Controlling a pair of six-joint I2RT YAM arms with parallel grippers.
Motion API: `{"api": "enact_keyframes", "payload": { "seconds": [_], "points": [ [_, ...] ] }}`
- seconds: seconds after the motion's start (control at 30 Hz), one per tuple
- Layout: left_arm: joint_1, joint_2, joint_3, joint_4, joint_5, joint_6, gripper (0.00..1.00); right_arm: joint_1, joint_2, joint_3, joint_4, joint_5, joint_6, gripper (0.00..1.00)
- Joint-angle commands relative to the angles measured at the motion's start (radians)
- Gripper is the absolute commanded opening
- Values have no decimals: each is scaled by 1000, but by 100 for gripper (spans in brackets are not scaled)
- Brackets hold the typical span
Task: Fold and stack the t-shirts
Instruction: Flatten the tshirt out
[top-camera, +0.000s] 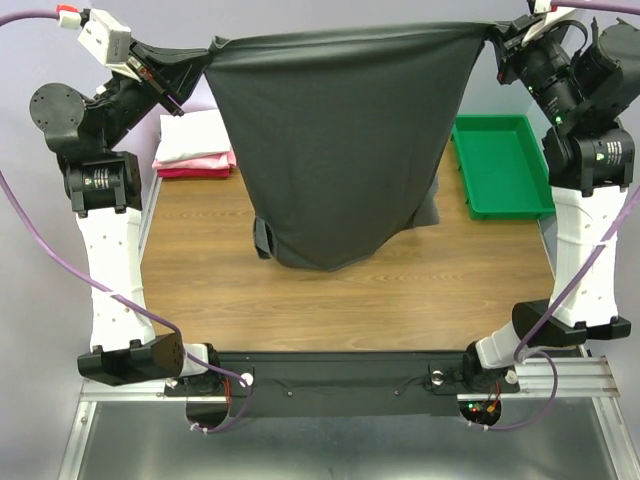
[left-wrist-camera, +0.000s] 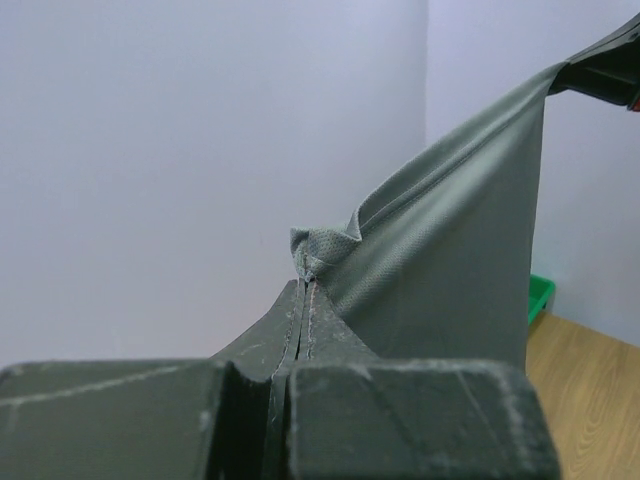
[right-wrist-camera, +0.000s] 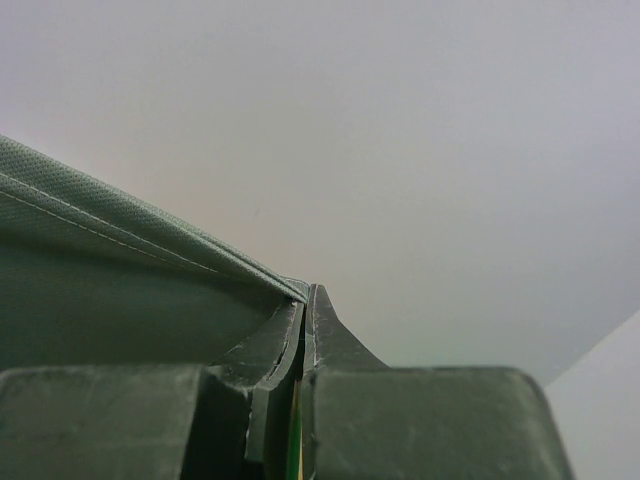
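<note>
The dark charcoal grey t-shirt (top-camera: 340, 140) hangs stretched in the air between both grippers, its lower part drooping to the wooden table. My left gripper (top-camera: 207, 48) is shut on its upper left corner; the left wrist view shows the cloth (left-wrist-camera: 450, 270) pinched at the gripper's (left-wrist-camera: 305, 280) closed tips. My right gripper (top-camera: 492, 33) is shut on the upper right corner; the right wrist view shows the hem (right-wrist-camera: 120, 230) running into its (right-wrist-camera: 306, 293) tips. A stack of folded shirts, white (top-camera: 190, 136) on pink (top-camera: 200, 163) and red, lies at the back left.
A green plastic tray (top-camera: 500, 165) sits at the back right of the table (top-camera: 350, 300); its corner shows in the left wrist view (left-wrist-camera: 540, 296). Purple cables hang along both arms. A black rail runs along the near edge.
</note>
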Motion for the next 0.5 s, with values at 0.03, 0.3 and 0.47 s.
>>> {"api": "enact_keyframes", "payload": {
  "seconds": [0.03, 0.3, 0.47],
  "points": [
    [9, -70, -31, 20, 33, 74, 0, -3, -94, -18, 61, 46, -47, 1],
    [7, -313, -237, -10, 43, 152, 0, -5, -301, -168, 57, 52, -41, 1],
    [9, -478, -326, -85, 33, 179, 0, -6, -441, -216, 5, 49, -24, 1]
  ]
}}
